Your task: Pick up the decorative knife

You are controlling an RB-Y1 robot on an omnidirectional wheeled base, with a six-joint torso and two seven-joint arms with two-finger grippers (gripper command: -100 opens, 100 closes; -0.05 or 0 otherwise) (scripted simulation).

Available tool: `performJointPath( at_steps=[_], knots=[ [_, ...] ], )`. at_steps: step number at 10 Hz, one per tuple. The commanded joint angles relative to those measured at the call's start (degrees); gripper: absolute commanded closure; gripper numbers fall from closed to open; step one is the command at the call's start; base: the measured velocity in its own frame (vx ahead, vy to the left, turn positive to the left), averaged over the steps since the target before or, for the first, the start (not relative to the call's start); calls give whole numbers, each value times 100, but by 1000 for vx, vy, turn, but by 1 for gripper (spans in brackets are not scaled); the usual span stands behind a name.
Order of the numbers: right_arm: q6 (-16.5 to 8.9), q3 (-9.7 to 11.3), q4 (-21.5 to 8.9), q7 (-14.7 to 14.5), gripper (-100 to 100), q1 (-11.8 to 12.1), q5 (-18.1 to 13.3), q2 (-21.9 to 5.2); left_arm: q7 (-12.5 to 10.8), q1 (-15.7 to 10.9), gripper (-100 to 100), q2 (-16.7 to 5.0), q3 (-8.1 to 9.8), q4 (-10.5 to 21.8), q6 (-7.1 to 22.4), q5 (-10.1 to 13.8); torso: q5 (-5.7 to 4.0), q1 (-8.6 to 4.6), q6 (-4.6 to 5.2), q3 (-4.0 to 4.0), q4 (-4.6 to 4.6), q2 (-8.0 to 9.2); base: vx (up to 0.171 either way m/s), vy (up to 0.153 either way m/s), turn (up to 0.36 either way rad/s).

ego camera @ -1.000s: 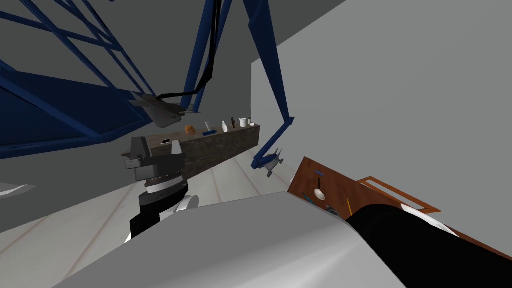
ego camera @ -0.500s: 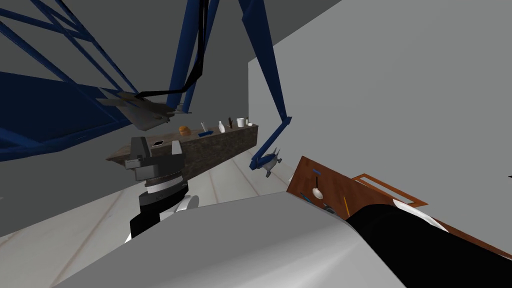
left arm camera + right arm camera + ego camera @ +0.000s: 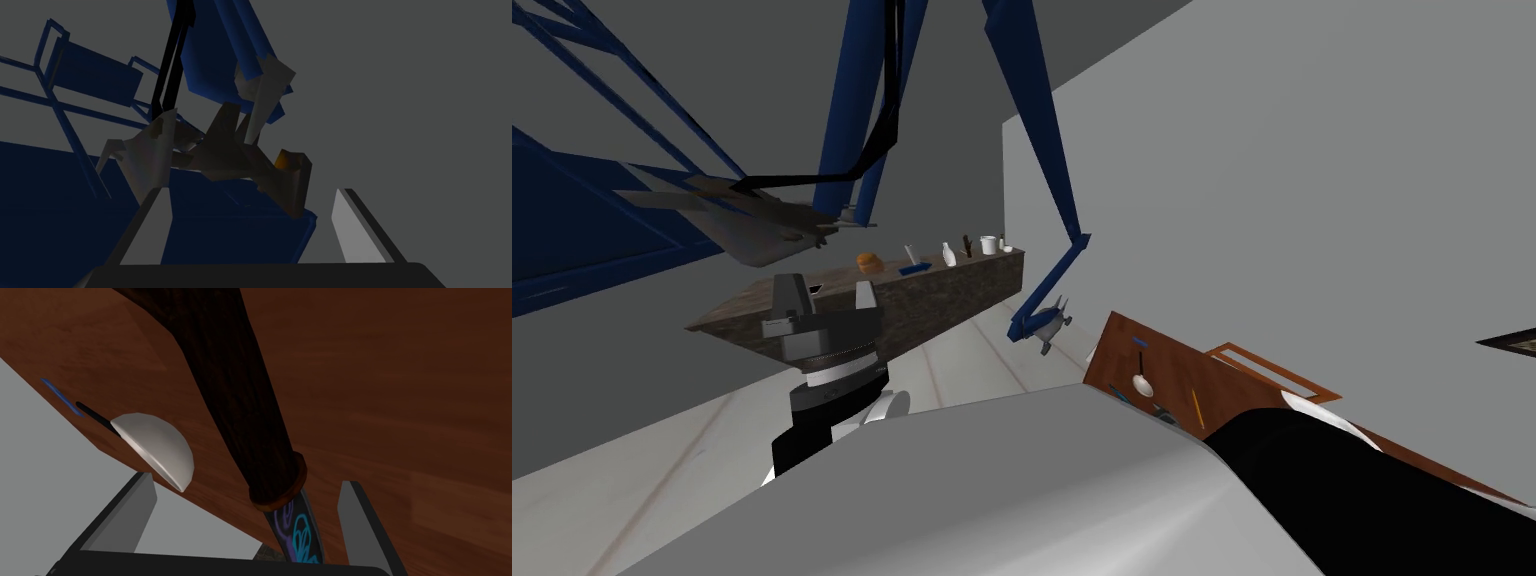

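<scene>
The decorative knife [image 3: 245,403] lies on a brown wooden table [image 3: 400,413]. It has a dark wooden handle with a copper collar and a dark blade [image 3: 295,528] with blue and purple patterns. My right gripper [image 3: 247,513] is open and hangs low over the knife. The collar and the start of the blade lie between its fingers [image 3: 357,518], nearer one of them and touching neither. My left gripper [image 3: 824,298] is open and held up in front of my chest, well left of the table [image 3: 1177,360]. In its wrist view the left gripper [image 3: 252,227] holds nothing.
A white ladle [image 3: 155,448] with a thin black handle lies beside the knife near the table's edge, also ladle [image 3: 1142,382]. An orange pencil [image 3: 1198,408] lies on the table. Further off stands a stone-fronted counter [image 3: 942,290] with bottles and a mug. Blue frames [image 3: 1032,120] hang above.
My view has turned: the counter, the table and the blue frames have slid left in the picture. The left gripper keeps its place before my chest.
</scene>
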State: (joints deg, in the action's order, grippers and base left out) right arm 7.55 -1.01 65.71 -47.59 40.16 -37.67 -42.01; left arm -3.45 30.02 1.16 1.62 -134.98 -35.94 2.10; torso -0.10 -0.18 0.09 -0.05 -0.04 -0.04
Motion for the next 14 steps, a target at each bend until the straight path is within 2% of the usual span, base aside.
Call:
performJointPath(
  at_steps=[1,2,3,7,8,9,10,11,12,13,14],
  knots=[
    [-49,75,18,-220,-100,-3,247,-25,0,0,0,0,0,0,0,0,0,0,0,0,0,0,25,-11,-43],
    [-29,54,8,-134,-100,-6,154,-20,0,0,0,0,0,0,0,0,-4,-5,-3,0,1,0,8,-2,-4],
    [-36,60,10,-161,100,-5,170,-21,0,-1,0,0,0,0,0,0,-5,-7,-4,2,2,4,0,0,0],
    [-33,61,10,-168,100,-5,163,-27,0,-1,0,0,0,0,0,0,-8,-10,1,7,5,10,0,0,0],
    [-32,62,10,-169,0,-5,162,-28,0,-1,0,0,0,0,0,0,-8,-10,1,7,5,10,0,0,0],
    [2,-54,14,75,100,29,-75,20,0,-1,0,0,0,0,0,0,-8,-10,2,7,5,11,-19,11,82],
    [53,-183,10,225,100,61,-253,65,0,-1,0,0,0,0,0,0,-7,-6,0,11,8,16,-53,29,142],
    [53,-183,10,370,100,61,-398,65,0,-2,0,0,-1,0,0,0,-6,1,0,17,10,26,-42,24,65],
    [104,-312,5,547,100,93,-584,110,0,-1,0,0,-1,0,0,0,-6,0,5,18,10,27,-33,23,81],
    [104,-312,5,666,100,93,-720,110,0,-1,0,0,-1,0,0,0,-5,0,4,18,10,27,-26,14,37],
    [155,-440,1,852,100,125,-911,156,0,-1,0,0,0,0,0,0,-6,-3,7,17,10,25,-34,16,80]
  ],
)
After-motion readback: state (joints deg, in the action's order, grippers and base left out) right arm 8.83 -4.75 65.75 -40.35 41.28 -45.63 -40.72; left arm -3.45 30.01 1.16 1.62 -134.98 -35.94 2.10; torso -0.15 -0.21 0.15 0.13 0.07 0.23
